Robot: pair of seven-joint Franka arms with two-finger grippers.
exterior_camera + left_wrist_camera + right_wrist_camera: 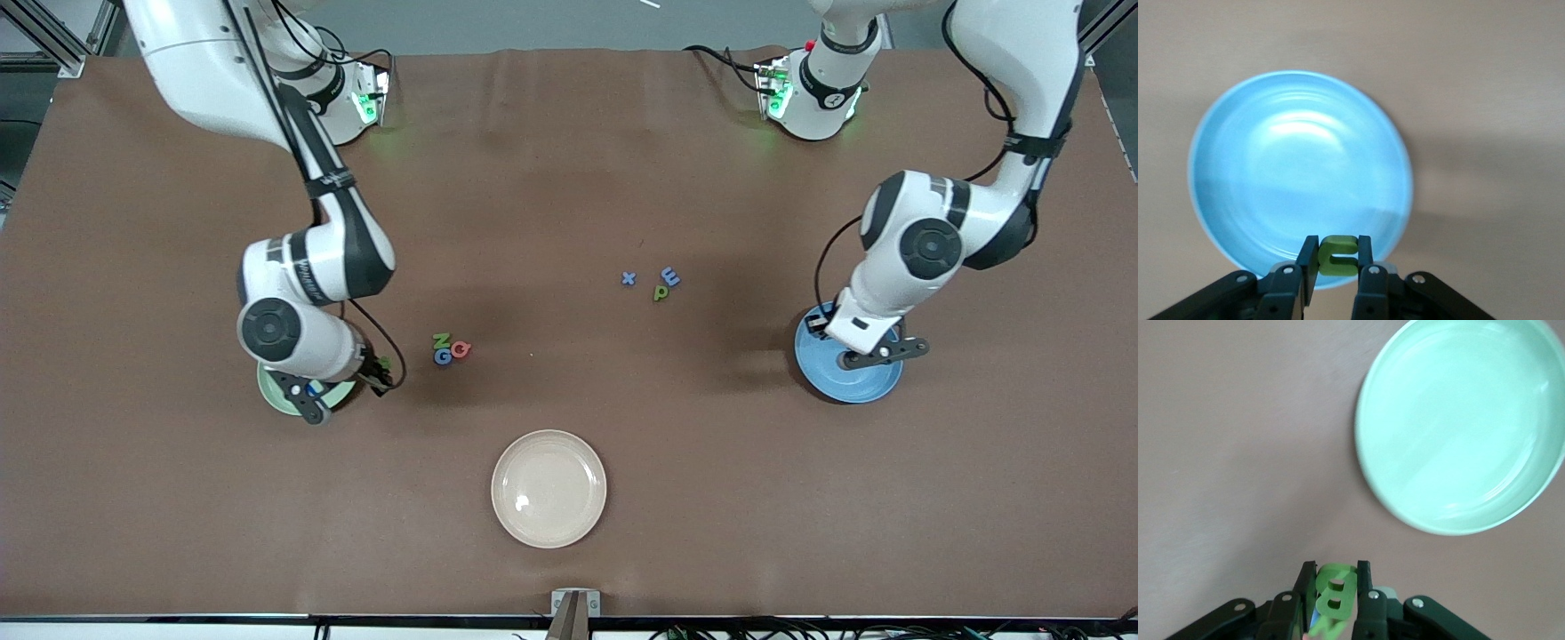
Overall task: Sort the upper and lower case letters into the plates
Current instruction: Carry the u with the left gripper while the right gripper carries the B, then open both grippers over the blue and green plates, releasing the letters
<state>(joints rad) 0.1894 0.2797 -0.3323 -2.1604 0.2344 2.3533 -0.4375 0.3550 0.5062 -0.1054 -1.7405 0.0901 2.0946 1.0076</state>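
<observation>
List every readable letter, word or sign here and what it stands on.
"Z", "G", "Q": three toy letters on the table.
"x", "E", "p": three toy letters on the table.
"B": green letter in the right gripper.
Green letter in the left gripper: unreadable.
Arm lettering: too small.

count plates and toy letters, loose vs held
Round shallow plastic plates: 3 (light green plate, blue plate, cream plate)
Flat toy letters loose: 6 (green Z, blue G, pink-red Q, blue x, blue E, green p)
Gripped: 2 (left gripper's green letter, right gripper's green B)
Total: 11
</observation>
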